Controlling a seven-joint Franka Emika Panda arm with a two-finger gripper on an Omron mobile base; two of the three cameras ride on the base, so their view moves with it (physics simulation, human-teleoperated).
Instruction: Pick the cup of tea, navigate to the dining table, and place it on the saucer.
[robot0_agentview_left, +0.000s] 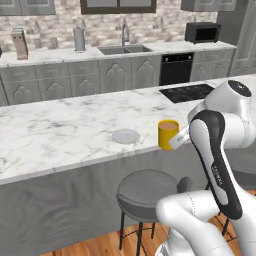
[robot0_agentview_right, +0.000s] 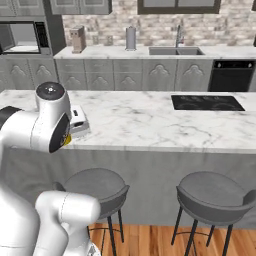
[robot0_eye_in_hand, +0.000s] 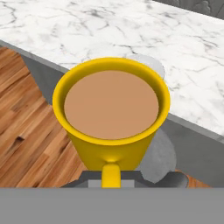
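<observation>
Two grey stools (robot0_agentview_right: 95, 187) below counter; sink (robot0_agentview_left: 124, 49), black cooktop (robot0_agentview_right: 207, 102), microwave (robot0_agentview_left: 202, 32) behind

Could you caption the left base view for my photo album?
Robot arm holds a yellow cup of tea at the marble dining table's edge, right of the saucer.

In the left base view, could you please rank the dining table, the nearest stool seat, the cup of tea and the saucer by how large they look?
1. dining table, by far the largest.
2. stool seat.
3-4. cup of tea and saucer: too alike to rank; the cup looks taller, the saucer wider, and the cup sits nearer the camera.
</observation>
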